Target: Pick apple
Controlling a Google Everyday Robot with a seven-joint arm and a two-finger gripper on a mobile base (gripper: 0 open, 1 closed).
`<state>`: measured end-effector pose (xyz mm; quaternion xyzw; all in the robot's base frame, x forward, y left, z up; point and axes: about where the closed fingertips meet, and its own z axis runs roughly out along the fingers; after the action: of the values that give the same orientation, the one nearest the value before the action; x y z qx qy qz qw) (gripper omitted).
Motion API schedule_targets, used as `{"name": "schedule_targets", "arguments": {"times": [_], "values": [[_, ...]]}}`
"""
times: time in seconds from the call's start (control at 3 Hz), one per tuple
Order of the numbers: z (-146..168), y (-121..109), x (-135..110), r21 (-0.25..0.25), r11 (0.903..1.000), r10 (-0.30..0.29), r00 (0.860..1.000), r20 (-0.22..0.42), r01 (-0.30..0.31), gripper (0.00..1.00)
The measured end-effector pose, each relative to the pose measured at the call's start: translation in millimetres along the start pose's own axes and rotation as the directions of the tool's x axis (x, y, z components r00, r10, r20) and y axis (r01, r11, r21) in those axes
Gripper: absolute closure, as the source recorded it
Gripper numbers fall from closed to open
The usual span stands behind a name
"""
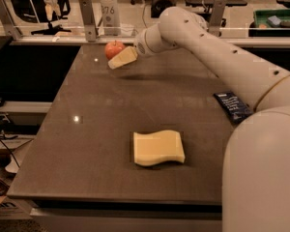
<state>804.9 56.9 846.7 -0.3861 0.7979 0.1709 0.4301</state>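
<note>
The small red-orange apple [114,48] sits at the far left corner of the dark table [111,105]. My gripper [120,59] reaches across the table from the right, its cream-coloured fingers right beside the apple on its near right side and partly overlapping it. The white arm stretches back to the right foreground.
A wavy pale-yellow sponge [158,148] lies in the near middle of the table. A dark blue snack wrapper [232,106] lies at the right edge beside my arm. Metal posts and a rail [87,18] stand behind the far edge. A green bin [275,19] is at the back right.
</note>
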Motion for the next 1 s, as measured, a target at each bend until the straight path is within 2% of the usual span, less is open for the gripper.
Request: {"name": "schedule_targets", "arguments": {"times": [1.0], "values": [[32,19,-19,-0.046,0.9989,0.005,1.0,0.013,-0.004,0.0]]}}
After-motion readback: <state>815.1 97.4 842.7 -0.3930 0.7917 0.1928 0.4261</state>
